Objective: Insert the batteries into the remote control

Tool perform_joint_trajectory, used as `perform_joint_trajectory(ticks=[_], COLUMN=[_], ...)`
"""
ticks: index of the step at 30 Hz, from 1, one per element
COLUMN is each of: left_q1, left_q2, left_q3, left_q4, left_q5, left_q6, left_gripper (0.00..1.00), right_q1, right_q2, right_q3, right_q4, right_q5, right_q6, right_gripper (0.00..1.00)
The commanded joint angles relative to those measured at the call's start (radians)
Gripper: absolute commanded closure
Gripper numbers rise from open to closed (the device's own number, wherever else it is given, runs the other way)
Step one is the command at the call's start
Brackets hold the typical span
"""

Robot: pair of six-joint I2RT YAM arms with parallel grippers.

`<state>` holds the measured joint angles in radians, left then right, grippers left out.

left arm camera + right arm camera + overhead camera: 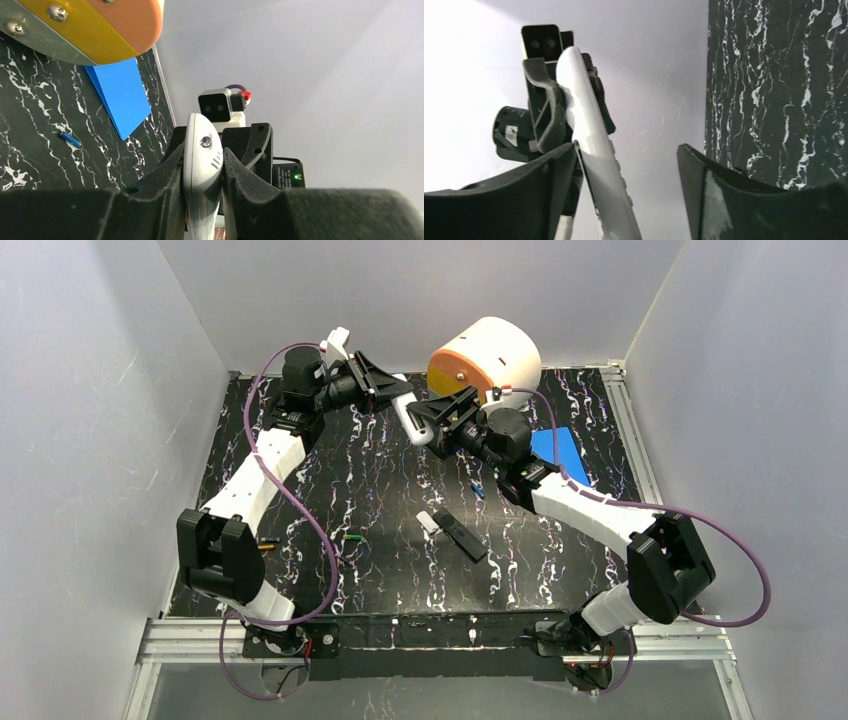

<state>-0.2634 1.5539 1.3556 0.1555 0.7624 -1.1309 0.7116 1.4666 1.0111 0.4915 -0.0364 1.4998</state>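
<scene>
- The left gripper (204,172) was reaching over the far middle of the black marbled mat (380,480), its two fingers pinching the white remote (202,145) by its sides.
- The white remote was raised off the mat. In the left wrist view its rounded end stuck out beyond the fingertips, with a small screw and some slots showing on it.
- The right gripper (629,150) faced the left one from the right with its fingers spread wide. In its own view the remote's free end lay against one finger (549,170), well apart from the other.
- Whether that finger truly touched the remote could not be told.
- A blue battery (478,490) lay on the mat just near of the right gripper, close to the arm's forearm.
- A green battery (351,536) lay near the middle of the mat, to the left.
- An orange battery (266,547) lay at the left edge, beside the left arm's elbow.
- A black oblong piece (465,537) lay near the centre, with a small white piece (428,522) just to its left.
- An orange-and-white drum (490,355) stood at the far edge, and a blue sheet (558,450) lay to its near right.
</scene>
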Motion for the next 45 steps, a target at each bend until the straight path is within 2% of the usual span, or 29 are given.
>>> perform_joint_trajectory(ticks=[1, 4, 10, 13, 15, 18, 21, 23, 30, 34, 37, 39, 45], left_q1=[-0.006, 0.000, 0.014, 0.020, 0.021, 0.023, 0.023, 0.023, 0.025, 0.024, 0.024, 0.024, 0.024], left_q2=[-0.067, -0.071, -0.078, -0.093, -0.108, -0.132, -0.158, -0.171, -0.207, -0.209, -0.207, -0.203, -0.198], left_q3=[0.035, 0.020, 0.003, -0.018, -0.036, -0.067, -0.097, -0.113, -0.168, -0.180, -0.182, -0.182, -0.181], left_q4=[0.049, 0.049, 0.051, 0.050, 0.050, 0.052, 0.052, 0.052, 0.051, 0.050, 0.050, 0.050, 0.051], left_q5=[0.043, 0.056, 0.131, 0.176, 0.209, 0.241, 0.233, 0.228, 0.170, 0.154, 0.147, 0.144, 0.144], left_q6=[0.019, 0.065, 0.218, 0.310, 0.364, 0.424, 0.447, 0.452, 0.451, 0.440, 0.436, 0.433, 0.433], left_gripper=[1.00, 1.00, 1.00, 1.00, 1.00, 1.00, 1.00, 1.00, 1.00, 1.00, 1.00, 1.00, 1.00], right_q1=[-0.019, -0.046, -0.135, -0.194, -0.225, -0.230, -0.222, -0.219, -0.193, -0.182, -0.171, -0.140, -0.100], right_q2=[-0.010, -0.026, -0.093, -0.145, -0.152, -0.108, -0.117, -0.135, -0.095, 0.007, 0.139, 0.194, 0.282], right_q3=[0.003, 0.000, -0.047, -0.027, 0.066, 0.211, 0.200, 0.161, 0.095, 0.104, 0.169, 0.190, 0.182], right_q4=[0.056, 0.097, 0.123, -0.038, -0.264, -0.630, -0.716, -0.726, -0.773, -0.867, -0.969, -0.970, -0.903], right_q5=[-0.002, -0.025, -0.145, -0.167, -0.163, -0.072, 0.022, 0.115, 0.117, 0.112, 0.059, 0.073, 0.138], right_q6=[-0.036, -0.081, -0.236, -0.393, -0.572, -0.863, -1.048, -1.094, -1.279, -1.353, -1.379, -1.393, -1.423], right_gripper=[0.11, 0.07, 0.10, 0.11, 0.15, 0.20, 0.21, 0.21, 0.27, 0.29, 0.41, 0.45, 0.43])
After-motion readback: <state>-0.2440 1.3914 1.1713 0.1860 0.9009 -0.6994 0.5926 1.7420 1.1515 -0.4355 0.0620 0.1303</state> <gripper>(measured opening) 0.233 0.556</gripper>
